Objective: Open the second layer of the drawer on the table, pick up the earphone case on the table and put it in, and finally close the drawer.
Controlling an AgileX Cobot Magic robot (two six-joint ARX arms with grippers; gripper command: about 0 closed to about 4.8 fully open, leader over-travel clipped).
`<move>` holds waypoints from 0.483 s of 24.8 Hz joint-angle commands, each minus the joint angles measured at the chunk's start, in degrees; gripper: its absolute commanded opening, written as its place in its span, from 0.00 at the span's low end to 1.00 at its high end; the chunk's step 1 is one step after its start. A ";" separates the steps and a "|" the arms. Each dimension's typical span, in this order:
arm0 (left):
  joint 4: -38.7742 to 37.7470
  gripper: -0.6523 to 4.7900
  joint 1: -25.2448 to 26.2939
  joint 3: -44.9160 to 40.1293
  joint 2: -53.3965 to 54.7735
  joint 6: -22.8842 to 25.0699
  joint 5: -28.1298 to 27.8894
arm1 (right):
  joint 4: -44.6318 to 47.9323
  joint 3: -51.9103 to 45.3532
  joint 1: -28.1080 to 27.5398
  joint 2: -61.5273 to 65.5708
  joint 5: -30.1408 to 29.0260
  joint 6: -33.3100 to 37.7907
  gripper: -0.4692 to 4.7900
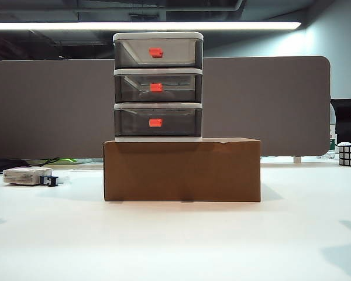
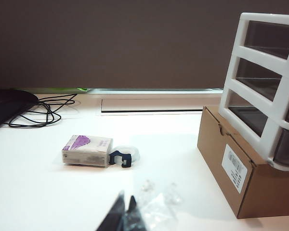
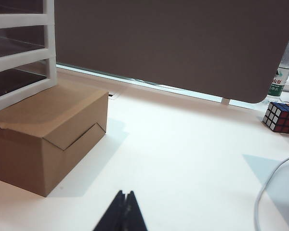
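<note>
The drawer [image 1: 158, 86] is a white three-tier cabinet standing on a brown cardboard box [image 1: 181, 170] at the middle of the table [image 1: 175, 240]. All three smoky tiers are shut. The second layer [image 1: 175, 89] carries an orange-red handle [image 1: 156, 87]. Neither gripper shows in the exterior view. In the left wrist view my left gripper [image 2: 125, 197] is shut, well above the table to the left of the cabinet [image 2: 260, 86], with crinkled clear plastic [image 2: 156, 204] beside its tips. In the right wrist view my right gripper [image 3: 125, 193] is shut and empty, to the right of the box [image 3: 48, 130]. The earphone case is out of view.
A whitish block with a purple top and a blue piece [image 2: 86, 150] lies at the table's left [image 1: 26, 175]. Black cables [image 2: 43, 110] lie behind it. A Rubik's cube [image 3: 281, 117] and a bottle [image 3: 284, 72] stand at the far right. A grey partition [image 1: 47, 105] backs the table.
</note>
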 commanded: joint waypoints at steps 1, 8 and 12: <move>0.11 0.11 0.11 0.11 0.02 0.07 -0.22 | 0.79 -0.35 0.02 -0.13 0.09 0.46 0.08; -0.09 0.11 0.11 0.11 0.02 0.04 -0.22 | 0.76 -0.35 0.00 -0.13 0.07 0.46 0.08; -0.09 0.11 0.11 0.11 0.02 0.04 -0.22 | 0.79 -0.35 0.00 -0.13 0.07 0.46 0.08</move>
